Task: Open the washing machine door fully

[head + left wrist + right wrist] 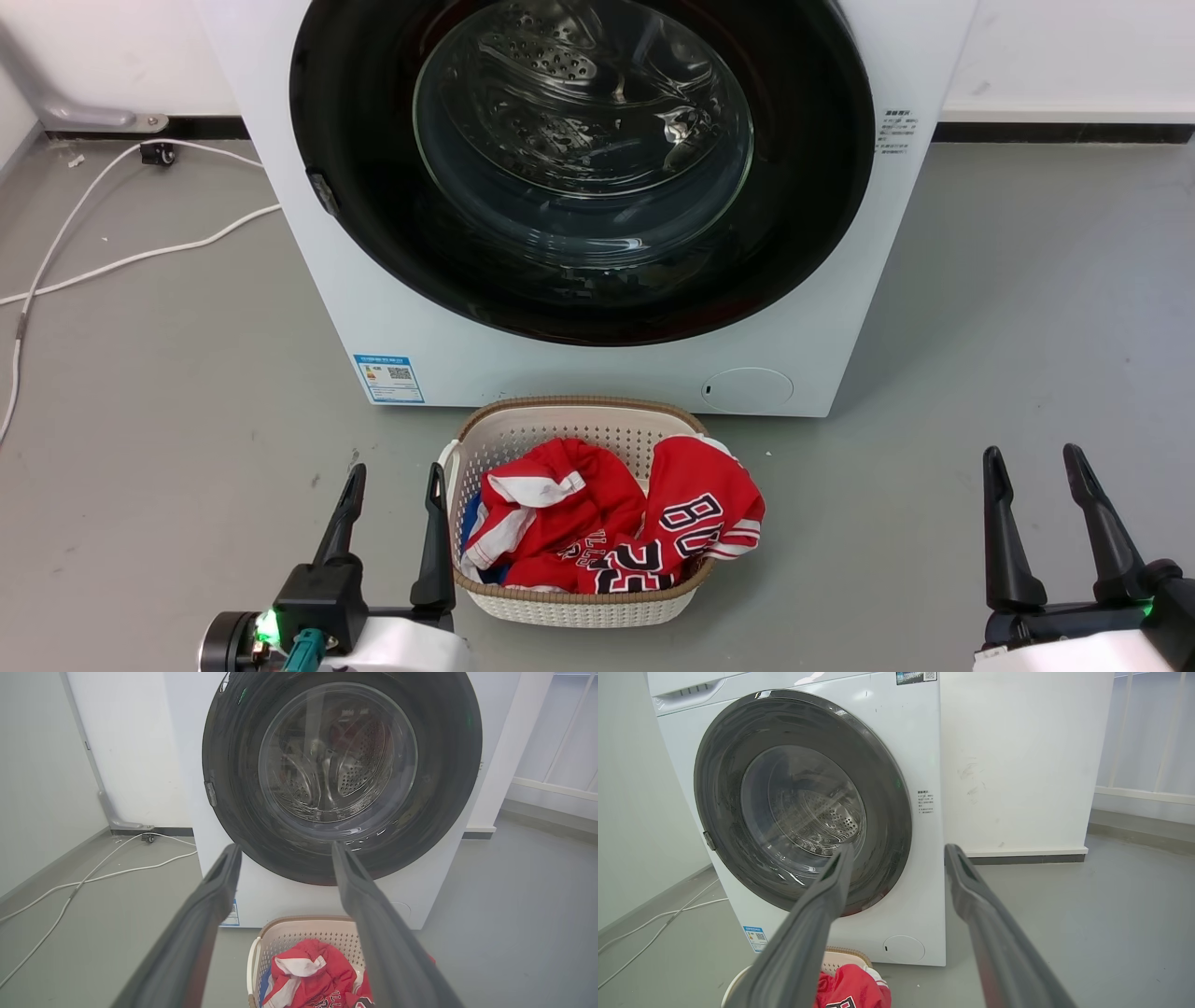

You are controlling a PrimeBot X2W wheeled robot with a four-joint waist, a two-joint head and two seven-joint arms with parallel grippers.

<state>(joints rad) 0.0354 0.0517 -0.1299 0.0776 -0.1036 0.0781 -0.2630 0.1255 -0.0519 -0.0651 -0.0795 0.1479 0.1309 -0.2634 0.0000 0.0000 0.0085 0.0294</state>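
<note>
The white washing machine [392,308] [280,900] [920,765] stands straight ahead on the grey floor. Its round glossy black washing machine door [812,187] [448,765] [719,779] lies flat against the front, with the steel drum showing through the clear glass centre. A small latch tab [322,193] [210,793] [709,840] sits on the door's left rim. My left gripper [392,485] [285,851] hangs open and empty at the lower left, well short of the machine. Low at the right, my right gripper [1034,467] [896,851] is open and empty too.
A cream laundry basket [560,420] [299,928] [840,956] holding red jerseys sits on the floor just in front of the machine, beside my left gripper. White cables [112,261] [93,877] trail over the floor at the left. A white wall [1017,765] stands right of the machine.
</note>
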